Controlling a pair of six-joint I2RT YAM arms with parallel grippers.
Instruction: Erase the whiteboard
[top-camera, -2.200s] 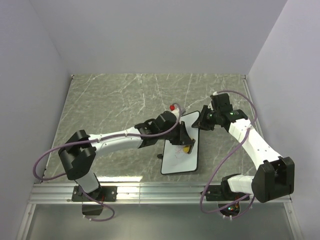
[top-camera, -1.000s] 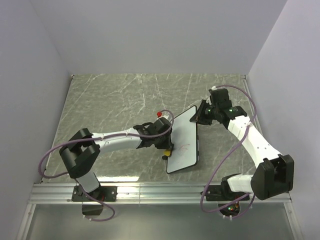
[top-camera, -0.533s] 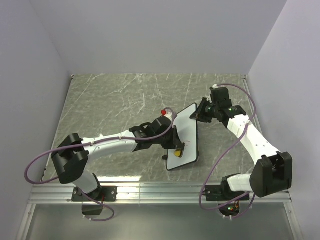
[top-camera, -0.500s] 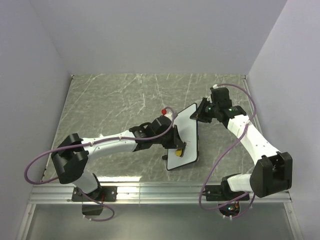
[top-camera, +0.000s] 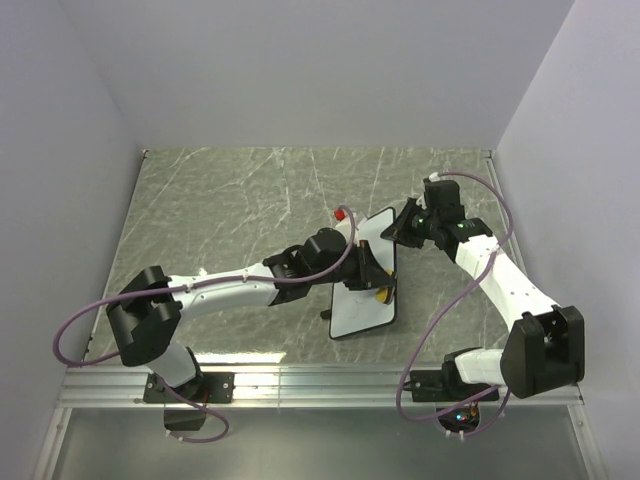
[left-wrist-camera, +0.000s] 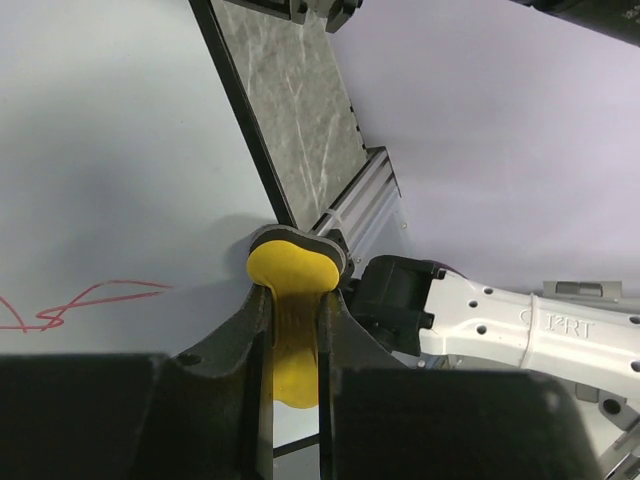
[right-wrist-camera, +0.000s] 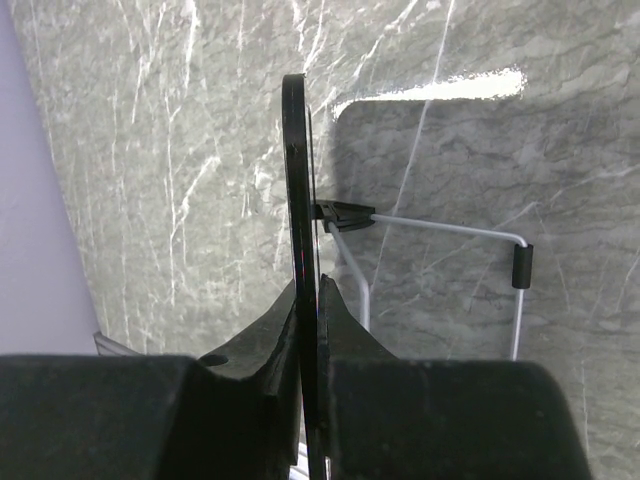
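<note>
The whiteboard (top-camera: 355, 315) stands tilted on the marble table, its white face (left-wrist-camera: 120, 150) bearing a red scribble (left-wrist-camera: 70, 300) at the lower left of the left wrist view. My left gripper (top-camera: 376, 288) is shut on a yellow eraser (top-camera: 382, 294), whose rounded head (left-wrist-camera: 292, 268) presses on the board near its right black rim. My right gripper (top-camera: 401, 228) is shut on the board's far edge. The right wrist view shows the board edge-on (right-wrist-camera: 296, 180) between the fingers (right-wrist-camera: 340, 320), with its wire stand (right-wrist-camera: 440, 228) behind.
Grey marble tabletop (top-camera: 220, 200) is bounded by pale walls on three sides and an aluminium rail (top-camera: 300, 385) at the near edge. The right arm's white link (left-wrist-camera: 520, 320) lies just beyond the board's rim. A purple cable (top-camera: 90, 320) loops off the left arm.
My left gripper has slid the eraser rightward and slightly up across the board, toward its right rim. The right gripper keeps its hold on the far edge.
</note>
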